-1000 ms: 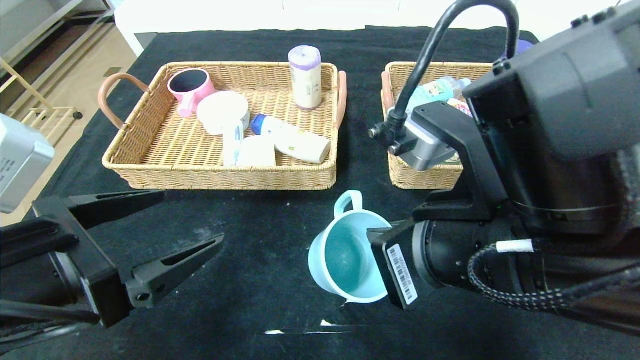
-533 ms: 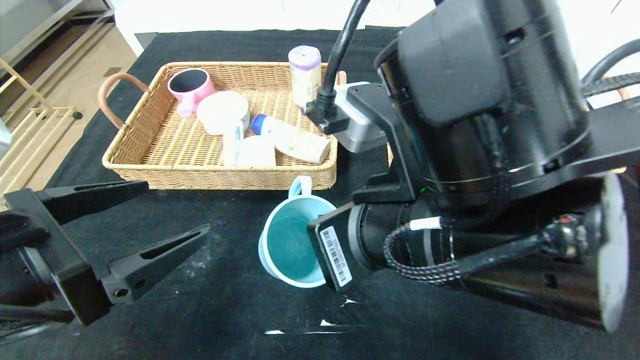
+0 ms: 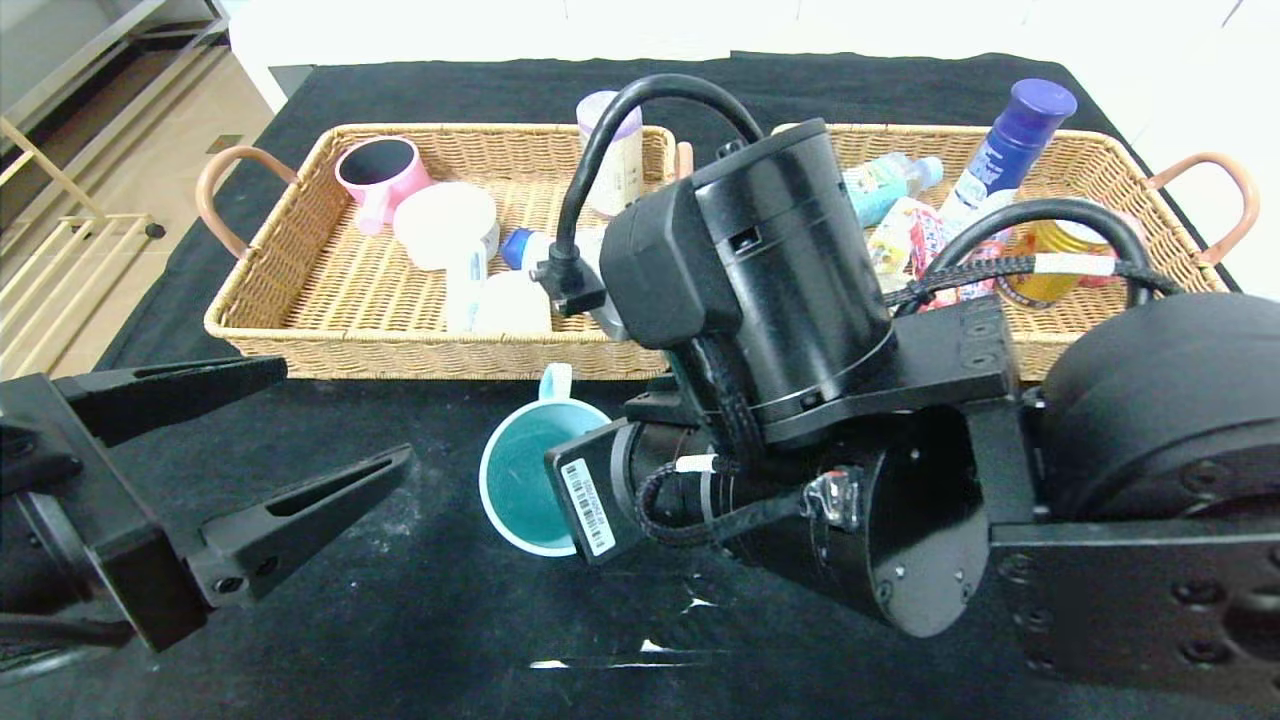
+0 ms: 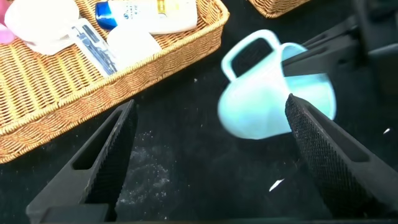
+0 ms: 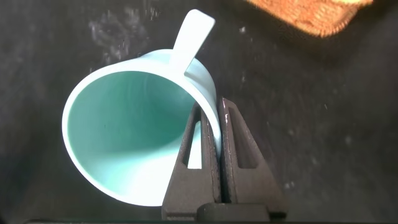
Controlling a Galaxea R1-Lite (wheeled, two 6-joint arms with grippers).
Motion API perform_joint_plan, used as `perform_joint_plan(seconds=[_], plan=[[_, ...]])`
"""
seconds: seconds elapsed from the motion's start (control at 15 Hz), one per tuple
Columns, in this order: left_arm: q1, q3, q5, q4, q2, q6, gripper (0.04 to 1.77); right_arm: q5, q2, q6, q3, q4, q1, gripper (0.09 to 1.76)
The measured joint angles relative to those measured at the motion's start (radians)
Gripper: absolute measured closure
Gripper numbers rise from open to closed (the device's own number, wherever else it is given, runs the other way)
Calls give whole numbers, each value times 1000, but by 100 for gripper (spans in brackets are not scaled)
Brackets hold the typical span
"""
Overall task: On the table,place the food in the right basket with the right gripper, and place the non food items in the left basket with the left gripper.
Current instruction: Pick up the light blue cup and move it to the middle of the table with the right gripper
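A teal mug (image 3: 515, 480) hangs tilted over the black table (image 3: 400, 620), just in front of the left basket (image 3: 430, 360). My right gripper (image 5: 214, 106) is shut on its rim, one finger inside the mug (image 5: 124, 143) and one outside. In the head view the right arm (image 3: 780, 330) hides those fingers. My left gripper (image 3: 345, 412) stands open at the left, nothing between its fingers; the mug (image 4: 267, 99) is just beyond its far finger (image 4: 323, 155). The right basket (image 3: 1100, 150) holds a water bottle (image 3: 885, 180), a red candy pack (image 3: 920, 235) and a gold can (image 3: 1050, 250).
The left basket holds a pink mug (image 3: 380, 175), a white bowl (image 3: 445, 220), a clear case (image 3: 465, 285), a white block (image 3: 510, 300) and a lotion bottle (image 3: 540, 250). A blue-capped bottle (image 3: 1010, 150) stands in the right basket. White scuffs (image 3: 640, 650) mark the cloth near the front edge.
My right arm has swung left with the teal mug, from in front of the gap between the baskets to in front of the left one. The left gripper stayed open and barely shifted.
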Motion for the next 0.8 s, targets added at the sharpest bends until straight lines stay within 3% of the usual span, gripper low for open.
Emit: perform_joint_plan(seconds=[0.8], plan=[[-1, 5, -6, 1, -1, 7, 9, -41, 93, 1, -9, -51, -39, 168]])
